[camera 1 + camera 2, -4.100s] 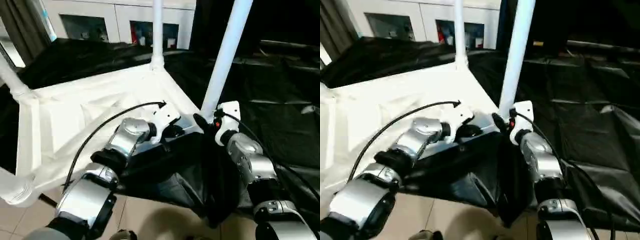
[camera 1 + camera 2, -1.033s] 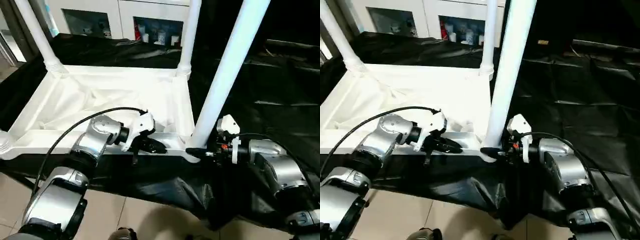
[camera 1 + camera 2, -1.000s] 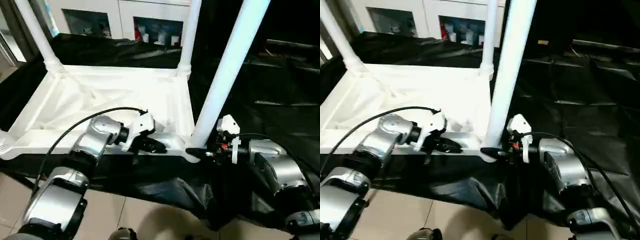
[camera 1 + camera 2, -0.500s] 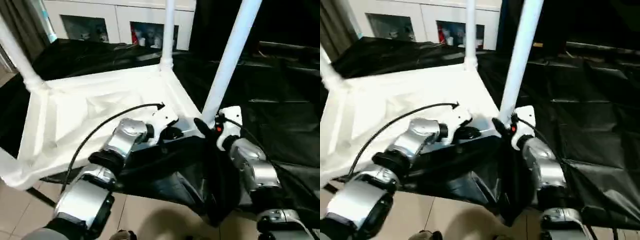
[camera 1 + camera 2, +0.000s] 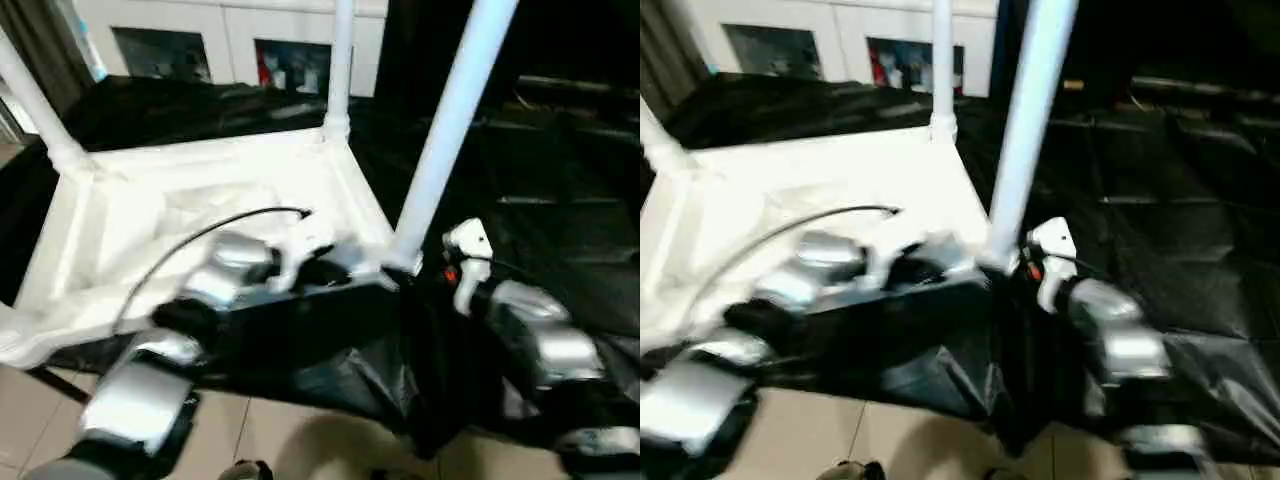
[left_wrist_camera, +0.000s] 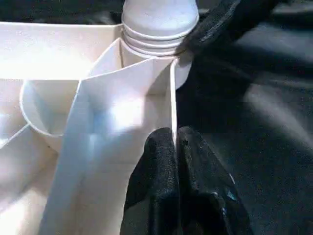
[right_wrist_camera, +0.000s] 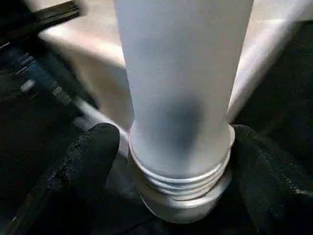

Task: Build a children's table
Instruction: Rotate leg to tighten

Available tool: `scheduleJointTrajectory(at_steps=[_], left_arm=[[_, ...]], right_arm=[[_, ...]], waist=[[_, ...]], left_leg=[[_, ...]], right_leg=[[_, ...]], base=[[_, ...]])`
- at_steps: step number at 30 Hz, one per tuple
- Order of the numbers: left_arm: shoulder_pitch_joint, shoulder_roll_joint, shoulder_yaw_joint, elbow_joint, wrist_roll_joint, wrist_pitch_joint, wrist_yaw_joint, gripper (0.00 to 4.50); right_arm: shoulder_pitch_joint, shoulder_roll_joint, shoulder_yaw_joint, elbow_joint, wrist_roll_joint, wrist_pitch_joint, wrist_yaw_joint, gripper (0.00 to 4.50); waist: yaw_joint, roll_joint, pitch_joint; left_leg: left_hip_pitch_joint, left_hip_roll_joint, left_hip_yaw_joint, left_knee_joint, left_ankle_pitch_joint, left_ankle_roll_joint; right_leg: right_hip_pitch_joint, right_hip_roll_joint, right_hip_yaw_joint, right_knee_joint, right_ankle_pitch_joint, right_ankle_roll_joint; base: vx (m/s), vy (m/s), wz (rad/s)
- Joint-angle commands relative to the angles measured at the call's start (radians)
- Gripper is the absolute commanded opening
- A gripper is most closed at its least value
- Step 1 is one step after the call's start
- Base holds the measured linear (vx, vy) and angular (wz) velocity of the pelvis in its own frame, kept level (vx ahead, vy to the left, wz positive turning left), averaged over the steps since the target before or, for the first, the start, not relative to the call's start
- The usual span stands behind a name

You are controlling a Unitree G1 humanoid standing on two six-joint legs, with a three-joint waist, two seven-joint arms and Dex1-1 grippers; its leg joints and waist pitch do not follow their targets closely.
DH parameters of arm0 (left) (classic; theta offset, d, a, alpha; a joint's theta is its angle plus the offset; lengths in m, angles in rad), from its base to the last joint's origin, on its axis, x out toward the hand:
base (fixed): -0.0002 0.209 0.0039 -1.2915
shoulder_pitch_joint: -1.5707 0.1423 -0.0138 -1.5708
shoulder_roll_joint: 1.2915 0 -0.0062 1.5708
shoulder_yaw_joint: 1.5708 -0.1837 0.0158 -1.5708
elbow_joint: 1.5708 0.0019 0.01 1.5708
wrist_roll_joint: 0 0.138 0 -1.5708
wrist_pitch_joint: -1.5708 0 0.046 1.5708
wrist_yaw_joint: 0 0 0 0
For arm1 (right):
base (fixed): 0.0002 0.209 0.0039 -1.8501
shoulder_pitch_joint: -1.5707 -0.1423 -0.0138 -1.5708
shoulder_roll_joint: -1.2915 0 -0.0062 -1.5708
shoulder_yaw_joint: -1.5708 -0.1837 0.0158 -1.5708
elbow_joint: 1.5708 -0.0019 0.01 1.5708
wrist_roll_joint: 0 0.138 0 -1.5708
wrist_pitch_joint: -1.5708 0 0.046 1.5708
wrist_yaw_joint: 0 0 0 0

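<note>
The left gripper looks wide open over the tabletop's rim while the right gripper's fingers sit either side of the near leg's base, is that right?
Not quite: the left gripper is shut, pinching the thin rim of the tabletop, as the left wrist view shows. The right gripper does have its fingers either side of the near leg at its base.

Upturned children's table (image 5: 150,210) on black sheet (image 5: 560,200)

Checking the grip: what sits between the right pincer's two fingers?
The near leg's threaded base, seated in the tabletop's corner socket. In the right wrist view the black fingers flank it on either side.
</note>
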Motion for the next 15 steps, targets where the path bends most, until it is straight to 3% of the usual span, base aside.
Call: scheduleJointTrajectory(at_steps=[1, 2, 5, 6, 8, 9, 11, 12, 15], left_arm=[[0.015, -0.010, -0.039, -0.025, -0.022, -0.016, -0.080, 0.00], [0.019, 0.009, -0.032, -0.037, -0.031, -0.008, -0.110, 0.00], [0.021, 0.030, -0.022, -0.045, -0.037, -0.002, -0.143, 0.00], [0.021, 0.038, -0.020, -0.043, -0.034, -0.006, -0.146, 0.00], [0.022, 0.043, -0.018, -0.045, -0.034, -0.007, -0.145, 0.00], [0.023, 0.044, -0.016, -0.049, -0.033, -0.006, -0.135, 0.00], [0.028, 0.046, -0.014, -0.062, -0.038, 0.000, -0.127, 0.00], [0.032, 0.044, -0.013, -0.068, -0.040, 0.003, -0.120, 0.00], [0.040, 0.037, -0.010, -0.074, -0.036, 0.006, -0.096, 0.00]], right_arm=[[0.011, 0.009, 0.071, -0.018, 0.012, 0.020, 0.099, 3.78], [0.002, -0.011, 0.071, -0.013, 0.016, 0.023, 0.139, 3.78], [-0.012, -0.032, 0.076, -0.002, 0.015, 0.024, 0.179, 3.78], [-0.021, -0.033, 0.077, 0.011, 0.008, 0.018, 0.185, 3.54], [-0.027, -0.035, 0.081, 0.018, 0.009, 0.016, 0.190, 3.47], [-0.032, -0.034, 0.085, 0.025, 0.008, 0.012, 0.191, 3.44], [-0.038, -0.030, 0.088, 0.031, 0.008, 0.012, 0.202, 3.17], [-0.038, -0.025, 0.090, 0.028, 0.007, 0.014, 0.206, 3.07], [-0.029, -0.016, 0.095, 0.021, 0.004, 0.015, 0.203, 2.82]], waist=[[0.007, -0.011, -0.076], [0.008, -0.018, -0.077], [0.011, -0.015, -0.076], [0.013, -0.016, -0.072], [0.014, -0.016, -0.071], [0.016, -0.017, -0.069], [0.016, -0.016, -0.068], [0.017, -0.022, -0.066], [0.020, -0.022, -0.066]], left_leg=[[0.019, 0.047, -0.023, -0.045, -0.099, 0.140], [0.019, 0.046, -0.022, -0.043, -0.092, 0.143], [0.021, 0.047, -0.022, -0.042, -0.101, 0.145], [0.021, 0.049, -0.022, -0.044, -0.125, 0.131], [0.024, 0.050, -0.023, -0.046, -0.147, 0.115], [0.026, 0.051, -0.024, -0.049, -0.173, 0.091], [0.026, 0.052, -0.024, -0.050, -0.189, 0.080], [0.026, 0.052, -0.024, -0.051, -0.197, 0.072], [0.026, 0.051, -0.024, -0.051, -0.178, 0.070]], right_leg=[[0.045, -0.056, 0.031, -0.032, 0.058, -0.312], [0.046, -0.055, 0.030, -0.030, 0.073, -0.317], [0.045, -0.057, 0.030, -0.027, 0.057, -0.324], [0.042, -0.058, 0.030, -0.032, 0.003, -0.316], [0.041, -0.058, 0.030, -0.036, -0.044, -0.309], [0.039, -0.060, 0.031, -0.040, -0.099, -0.299], [0.038, -0.061, 0.033, -0.043, -0.131, -0.291], [0.038, -0.061, 0.033, -0.044, -0.150, -0.286], [0.037, -0.061, 0.034, -0.042, -0.138, -0.277]], base=[[0.000, 0.000, 0.00], [0.000, 0.000, 0.00], [0.000, 0.000, 0.00], [0.000, 0.000, 0.00], [0.000, 0.000, 0.00], [0.000, 0.000, 0.00], [0.000, 0.000, 0.00], [0.000, 0.000, 0.00], [0.000, 0.000, 0.00]])
